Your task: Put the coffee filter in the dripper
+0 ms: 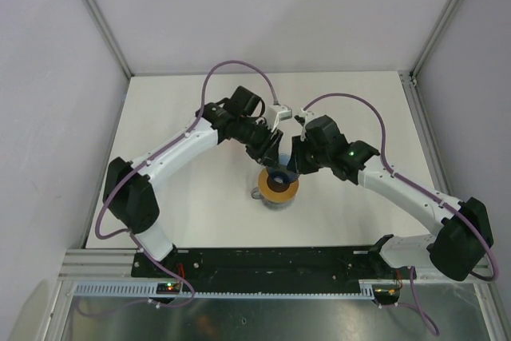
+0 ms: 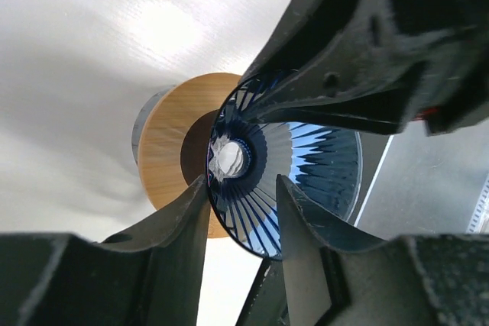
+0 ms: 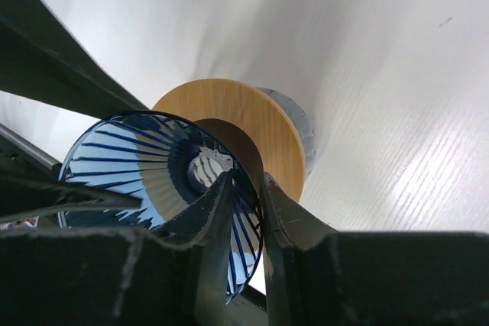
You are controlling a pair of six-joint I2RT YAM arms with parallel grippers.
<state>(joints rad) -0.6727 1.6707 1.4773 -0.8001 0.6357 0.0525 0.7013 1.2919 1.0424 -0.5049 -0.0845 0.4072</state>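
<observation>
Pinching the dripper (image 3: 145, 166) mid-frame over the grey cup (image 3: 296, 121), the right gripper (image 3: 246, 182) probably steadies it — the left gripper (image 2: 241, 188) straddles its rim, grip unclear.

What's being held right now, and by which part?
The dripper, by its rim: right gripper pinches the wall, one finger inside. Left gripper straddles the opposite rim; contact unclear.

The dripper (image 2: 325, 166) is translucent blue with dark radiating ribs, the cup (image 3: 299, 121) grey with a tan ring top.
</observation>
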